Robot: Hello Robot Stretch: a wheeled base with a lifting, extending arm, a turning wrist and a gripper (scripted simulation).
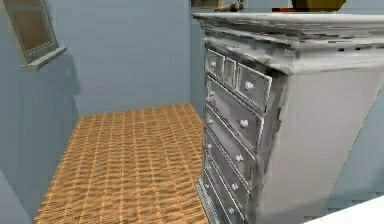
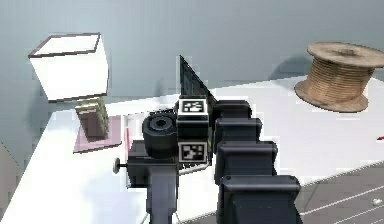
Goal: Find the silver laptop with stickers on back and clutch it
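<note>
At the six o'clock edge of the arm side view, find the arm (image 2: 245, 170) stretched over the white worktop (image 2: 310, 125), with the fingers (image 2: 130, 165) at seven o'clock of its two marker squares. Cannot tell whether apart or together, nor whether holding anything. Beyond the squares, at one o'clock of the fingers, look to a thin dark panel (image 2: 189, 78) standing upright: probably the laptop, with its lid edge-on; no silver or stickers made out from here. To grasp well, line up on that edge, close in slowly, and avoid knocking the lamp (image 2: 70, 65) at eleven o'clock on its pink mat (image 2: 100, 140). Farther out, at two o'clock, leave the rope spool (image 2: 345, 75) alone. In the forward view, see a grey chest of drawers (image 1: 240, 110) at three o'clock, woven floor (image 1: 120, 160) at seven, blue wall (image 1: 130, 50) at twelve and a window (image 1: 35, 30) at ten.
</note>
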